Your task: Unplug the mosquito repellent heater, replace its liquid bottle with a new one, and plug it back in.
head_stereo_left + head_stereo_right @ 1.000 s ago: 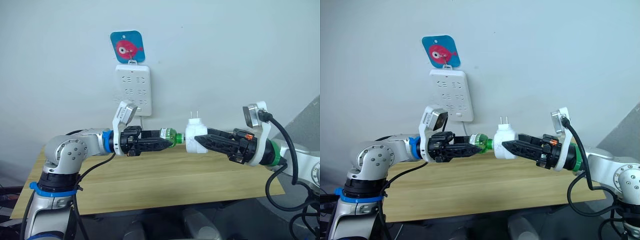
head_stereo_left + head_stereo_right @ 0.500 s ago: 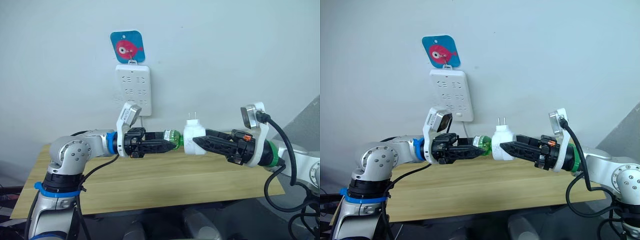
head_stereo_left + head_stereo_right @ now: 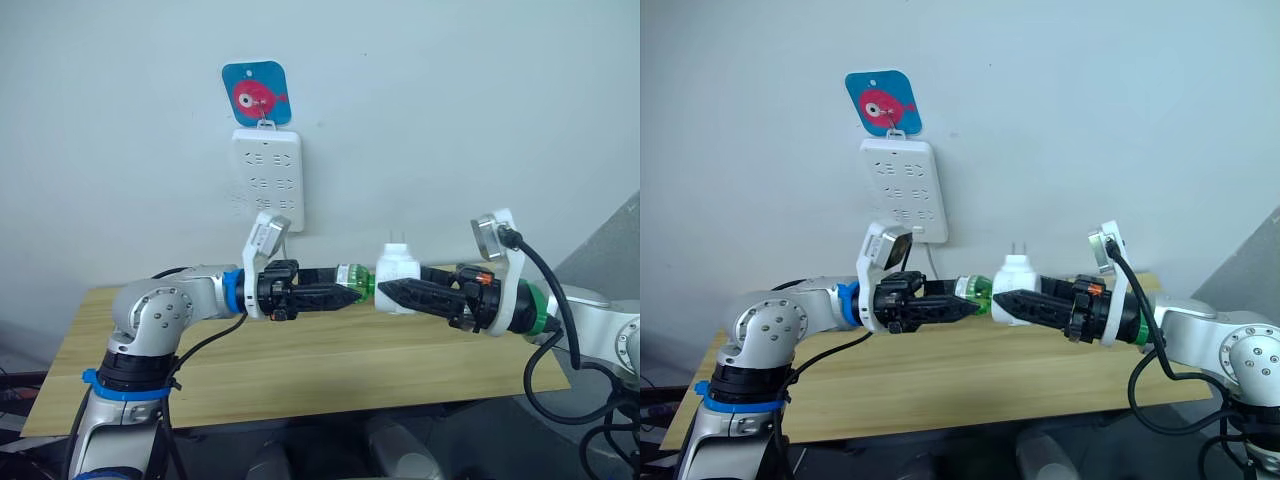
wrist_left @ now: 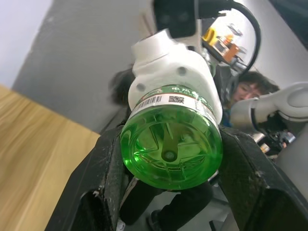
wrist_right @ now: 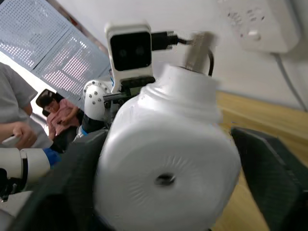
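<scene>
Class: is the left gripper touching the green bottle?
Touching. The left wrist view shows the left gripper with both fingers pressed against the green bottle.

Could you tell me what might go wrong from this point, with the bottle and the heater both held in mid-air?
The left gripper holds only the base of the green bottle, so it could twist loose and drop to the table. The right gripper pinches the rounded heater, which may slip. Its prongs point up, so it needs turning before reaching the power strip.
</scene>
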`<state>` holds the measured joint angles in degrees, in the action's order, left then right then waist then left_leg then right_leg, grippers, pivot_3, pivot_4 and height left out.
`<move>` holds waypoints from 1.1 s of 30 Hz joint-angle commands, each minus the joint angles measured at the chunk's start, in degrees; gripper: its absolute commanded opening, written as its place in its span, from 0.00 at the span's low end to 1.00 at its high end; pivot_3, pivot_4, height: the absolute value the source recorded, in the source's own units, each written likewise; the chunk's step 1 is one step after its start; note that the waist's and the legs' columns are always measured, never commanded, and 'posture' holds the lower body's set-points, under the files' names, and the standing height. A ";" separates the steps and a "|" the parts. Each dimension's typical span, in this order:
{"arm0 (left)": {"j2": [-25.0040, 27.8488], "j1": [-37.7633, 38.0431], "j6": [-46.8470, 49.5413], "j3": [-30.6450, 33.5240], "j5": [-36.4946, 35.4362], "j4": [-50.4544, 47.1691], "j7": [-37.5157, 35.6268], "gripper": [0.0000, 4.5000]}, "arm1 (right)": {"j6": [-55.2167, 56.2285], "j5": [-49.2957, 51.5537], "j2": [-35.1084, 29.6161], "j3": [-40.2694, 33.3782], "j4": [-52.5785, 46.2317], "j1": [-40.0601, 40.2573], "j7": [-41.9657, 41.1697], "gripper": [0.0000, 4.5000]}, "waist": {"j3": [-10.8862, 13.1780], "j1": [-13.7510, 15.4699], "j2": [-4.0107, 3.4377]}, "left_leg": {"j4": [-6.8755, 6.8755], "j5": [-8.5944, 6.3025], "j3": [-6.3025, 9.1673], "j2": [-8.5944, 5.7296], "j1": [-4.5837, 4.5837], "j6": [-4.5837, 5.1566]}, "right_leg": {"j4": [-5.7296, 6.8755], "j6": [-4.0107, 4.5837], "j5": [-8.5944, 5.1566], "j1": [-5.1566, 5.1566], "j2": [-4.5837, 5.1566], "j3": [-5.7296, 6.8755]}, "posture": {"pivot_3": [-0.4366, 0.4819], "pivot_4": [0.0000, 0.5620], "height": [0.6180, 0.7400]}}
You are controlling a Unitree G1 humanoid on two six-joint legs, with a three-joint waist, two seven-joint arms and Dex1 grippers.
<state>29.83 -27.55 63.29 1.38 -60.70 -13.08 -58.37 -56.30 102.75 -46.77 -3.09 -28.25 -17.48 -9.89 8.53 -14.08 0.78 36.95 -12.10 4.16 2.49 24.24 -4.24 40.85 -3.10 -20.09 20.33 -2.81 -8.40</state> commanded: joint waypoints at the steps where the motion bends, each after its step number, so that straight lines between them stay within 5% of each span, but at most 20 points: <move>1: -0.59 -0.03 -1.57 0.38 -0.55 -1.34 0.04 0.54 | -0.26 2.64 -1.73 -0.68 0.11 -1.17 0.00 1.00 | 0.00 -0.04 0.00 | 0.00 0.00 0.00 0.01 0.00 0.00 | 0.00 0.00 0.00 0.00 -0.01 0.00 | 0.21 0.11 0.95; 17: -5.41 -0.12 -1.64 2.46 -2.40 0.82 5.27 0.54 | -2.83 2.46 -6.74 -0.66 -2.97 -1.48 -3.66 1.00 | -0.02 0.01 0.02 | 0.01 0.00 -0.01 0.00 0.00 0.00 | 0.00 0.00 0.00 -0.01 -0.01 -0.02 | 0.20 0.11 0.95; 24: -5.88 -1.29 -1.58 3.40 -3.07 2.87 6.46 0.54 | -1.75 -24.19 -16.85 -1.49 -15.20 7.71 -23.43 1.00 | -0.07 0.34 0.08 | 0.00 0.00 0.03 0.00 0.00 0.00 | -0.03 -0.03 -0.02 0.01 -0.01 0.04 | 0.18 0.09 0.95; 27: -4.73 -1.86 -0.59 3.03 -3.41 3.24 5.05 0.54 | 4.34 -34.15 -16.95 -3.78 -14.60 14.02 -28.35 0.87 | -0.34 0.21 0.31 | 0.01 0.00 0.02 0.00 0.00 0.00 | -0.03 -0.03 -0.02 0.01 -0.01 0.05 | 0.17 0.09 0.95; 33: -0.33 -2.26 1.62 1.61 -3.50 2.69 0.32 0.54 | 12.84 -47.70 -15.00 -6.43 -6.39 15.66 -33.20 0.37 | -0.89 -0.61 0.41 | 0.05 0.00 -0.13 -0.01 -0.11 0.00 | -0.04 -0.04 -0.03 -0.04 0.00 -0.11 | 0.16 0.08 0.95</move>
<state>28.89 -28.75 64.64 2.94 -62.69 -8.74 -56.04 -45.81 57.19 -62.23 -7.78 -36.14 -0.82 -41.71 7.65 -14.69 1.19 36.99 -12.10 4.00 2.47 24.08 -4.24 40.81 -3.14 -20.11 20.26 -2.81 -8.54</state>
